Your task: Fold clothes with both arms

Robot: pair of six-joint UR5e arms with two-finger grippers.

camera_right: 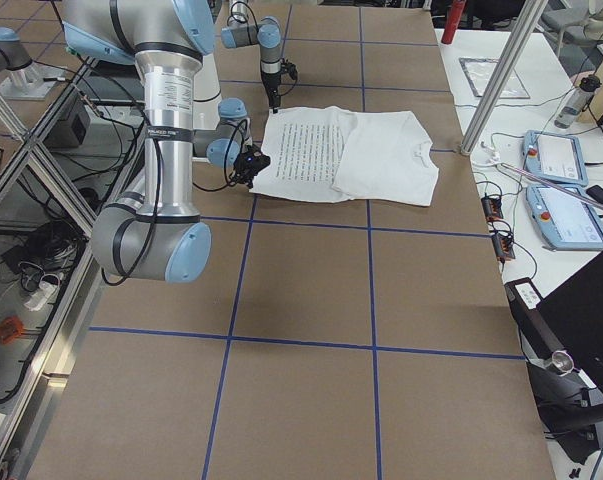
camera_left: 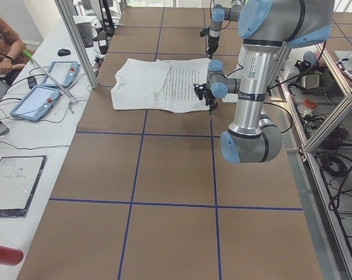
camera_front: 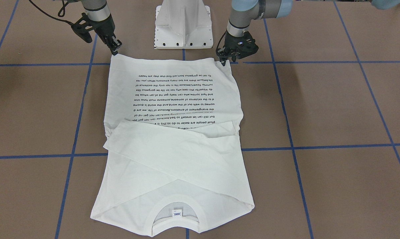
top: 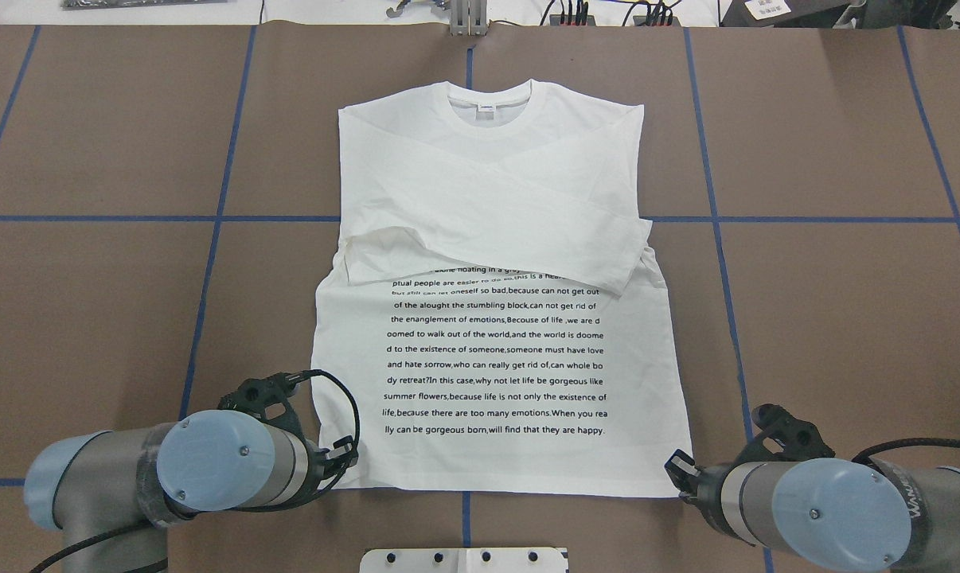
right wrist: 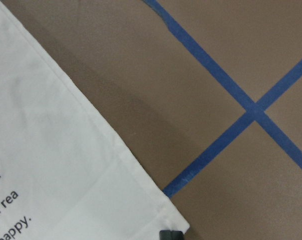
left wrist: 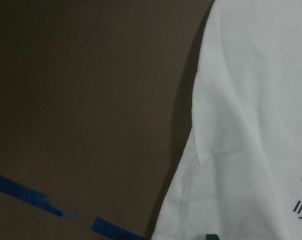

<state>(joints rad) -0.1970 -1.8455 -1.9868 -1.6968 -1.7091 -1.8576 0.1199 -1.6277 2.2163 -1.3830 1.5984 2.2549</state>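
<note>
My left claw (camera_front: 224, 61) is resting its tips on 1 bottom corner of the white T-shirt (top: 496, 358). My right claw (camera_front: 115, 51) is doing the same at the other corner. The left one is still open. Whether the right one is clenched on cloth or only touching it, I cannot tell.

The hem (top: 512, 481) is running straight between my 2 claws. Just ahead of them the block of black text (top: 496, 354) is facing up. Farther ahead the 2 sleeves (top: 496, 215) are lying crossed over the chest, and the collar (top: 489, 119) is farthest from me. Everything is lying flat on the brown table (top: 830, 318).

I am judging this to be the hem-to-collar fold. Doing it well means:
- pinching both layers at each corner;
- lifting both claws evenly;
- keeping the hem taut;
- carrying it forward without disturbing the sleeves.
</note>
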